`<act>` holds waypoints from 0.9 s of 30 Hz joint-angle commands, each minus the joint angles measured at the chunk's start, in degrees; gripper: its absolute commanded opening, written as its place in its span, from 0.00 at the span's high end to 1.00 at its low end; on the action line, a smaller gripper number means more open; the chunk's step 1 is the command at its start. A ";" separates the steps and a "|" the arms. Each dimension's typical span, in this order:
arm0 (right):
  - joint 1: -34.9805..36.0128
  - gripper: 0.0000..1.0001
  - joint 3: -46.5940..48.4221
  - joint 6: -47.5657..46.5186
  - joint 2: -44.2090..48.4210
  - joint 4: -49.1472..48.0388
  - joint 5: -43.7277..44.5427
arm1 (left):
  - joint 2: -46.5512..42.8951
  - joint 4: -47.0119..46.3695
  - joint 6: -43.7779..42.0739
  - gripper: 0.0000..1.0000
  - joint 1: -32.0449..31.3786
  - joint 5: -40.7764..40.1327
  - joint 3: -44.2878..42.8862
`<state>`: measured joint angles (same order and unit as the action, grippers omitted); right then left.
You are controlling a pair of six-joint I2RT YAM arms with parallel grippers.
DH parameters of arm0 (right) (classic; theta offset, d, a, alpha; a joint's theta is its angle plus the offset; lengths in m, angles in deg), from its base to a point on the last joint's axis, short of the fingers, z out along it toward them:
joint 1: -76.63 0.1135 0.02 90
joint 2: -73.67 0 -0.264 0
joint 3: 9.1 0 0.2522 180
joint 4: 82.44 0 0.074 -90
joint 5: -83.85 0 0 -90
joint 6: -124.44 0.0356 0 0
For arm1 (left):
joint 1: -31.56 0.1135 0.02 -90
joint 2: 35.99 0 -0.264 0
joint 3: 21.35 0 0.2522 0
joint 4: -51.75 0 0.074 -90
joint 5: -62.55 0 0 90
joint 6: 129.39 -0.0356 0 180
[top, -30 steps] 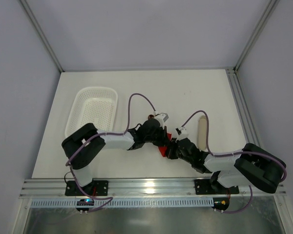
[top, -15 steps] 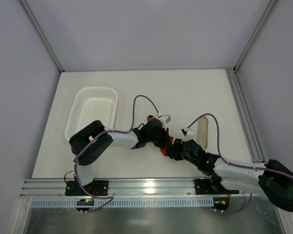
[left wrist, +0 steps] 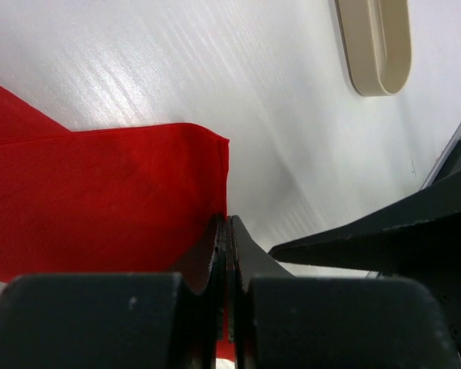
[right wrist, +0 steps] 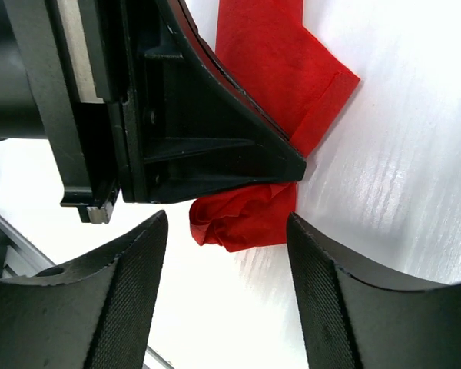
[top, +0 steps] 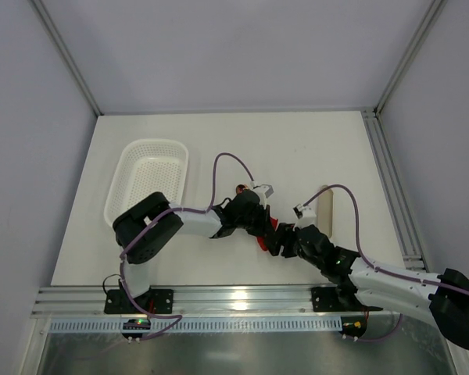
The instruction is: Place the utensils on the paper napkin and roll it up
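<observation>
Left to right, top view. Far left: white basket (top: 152, 143), well apart from the work. Centre-left: left arm (top: 191, 224) folded at the elbow and reaching low to the right, wrist tipped downward; left gripper (top: 261, 222) pinched together on an edge of the paper napkin (left wrist: 100, 192), with a sliver of red caught between the pads. Centre: napkin on the table (top: 297, 148) between both grippers, partly folded over, one end crumpled. Judged thin, soft and very light, apt to tear or drag; best taken at an edge or corner, or pressed flat, rather than squeezed mid-sheet. No utensils visible in any view; whether wrapped inside, impossible to tell. Centre-right: right gripper (right wrist: 227, 227) spread apart, fingers straddling the crumpled end without clasping it; right arm (top: 375, 273) stretched low and diagonal from its base toward the centre. Right: beige tray (top: 324, 209), near the napkin but apart from it.
</observation>
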<state>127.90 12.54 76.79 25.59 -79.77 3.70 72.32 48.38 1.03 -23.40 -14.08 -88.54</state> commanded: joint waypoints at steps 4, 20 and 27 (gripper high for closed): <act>0.41 0.33 0.91 -2.18 -3.33 -1.74 2.54 | 0.67 -2.30 0.71 1.00 0.29 1.40 -0.97; 0.24 0.67 -1.02 0.72 -10.81 -9.03 4.48 | -1.08 -1.33 1.67 1.00 0.73 0.61 -1.59; 0.33 0.79 -1.90 1.33 -12.13 -10.70 4.13 | -2.05 -1.51 2.55 0.97 1.17 1.84 -2.38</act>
<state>127.96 11.45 77.95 14.36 -88.62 6.19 72.54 48.21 2.82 -22.66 -13.69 -88.76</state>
